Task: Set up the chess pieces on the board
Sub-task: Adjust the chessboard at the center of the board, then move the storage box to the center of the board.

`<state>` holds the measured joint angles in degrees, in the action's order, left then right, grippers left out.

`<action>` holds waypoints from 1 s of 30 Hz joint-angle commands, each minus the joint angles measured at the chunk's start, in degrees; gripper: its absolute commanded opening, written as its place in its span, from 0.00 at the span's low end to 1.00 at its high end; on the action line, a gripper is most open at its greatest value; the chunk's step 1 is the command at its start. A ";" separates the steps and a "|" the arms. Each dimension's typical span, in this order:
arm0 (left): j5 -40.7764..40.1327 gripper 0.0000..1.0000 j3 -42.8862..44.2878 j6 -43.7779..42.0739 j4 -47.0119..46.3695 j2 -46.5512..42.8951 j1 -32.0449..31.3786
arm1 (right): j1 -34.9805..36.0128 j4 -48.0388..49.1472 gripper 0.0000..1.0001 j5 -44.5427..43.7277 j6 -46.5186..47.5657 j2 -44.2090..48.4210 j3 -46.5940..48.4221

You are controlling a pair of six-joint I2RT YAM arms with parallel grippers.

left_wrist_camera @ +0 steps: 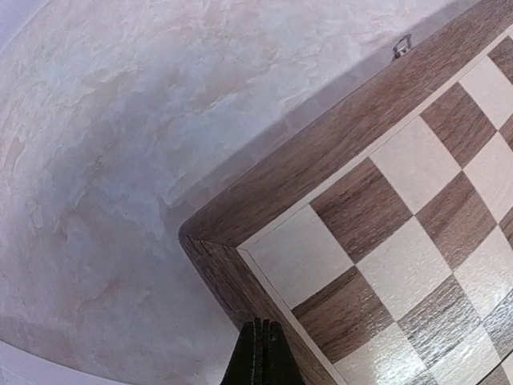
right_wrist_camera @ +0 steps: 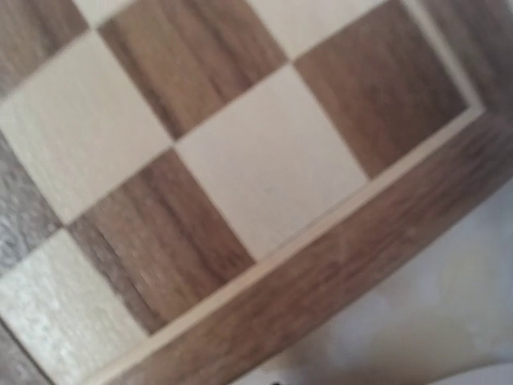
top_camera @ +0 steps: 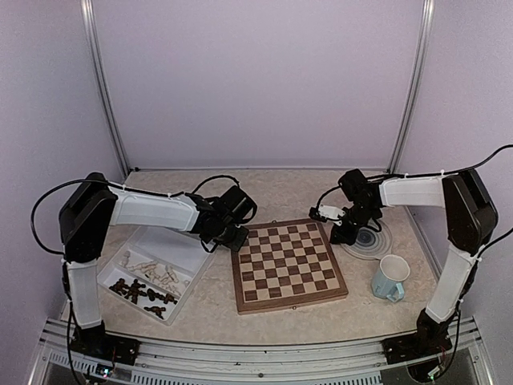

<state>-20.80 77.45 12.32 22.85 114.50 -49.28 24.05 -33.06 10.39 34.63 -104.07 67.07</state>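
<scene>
Left tool at board corner

**A robot test cell in a lab**

Plain pale lavender panels close in the back and both sides, joined by bare aluminium uprights. A slotted aluminium rail runs along the near edge, and bolted there are the left arm and the right arm, with black joints and white shells. Loose black cables loop off them. The mottled stone-look counter carries a few staged props: a board, a white tray of chess pieces, a round plate and a mug.
</scene>
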 commanded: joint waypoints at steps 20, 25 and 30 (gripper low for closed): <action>-8.36 0.02 -15.81 13.01 5.93 -32.49 -4.89 | -4.49 -1.80 0.22 15.61 -3.96 16.06 0.62; -7.76 0.48 -24.42 21.45 8.47 -40.45 -4.02 | -5.04 -4.10 0.47 22.50 -3.14 18.31 2.00; -6.02 0.74 -29.18 26.83 10.34 -44.84 -1.14 | -5.06 -4.72 0.85 27.08 -3.01 17.85 3.38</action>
<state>-27.75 50.72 32.23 30.57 72.42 -52.80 19.46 -35.59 31.29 31.35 -86.70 68.16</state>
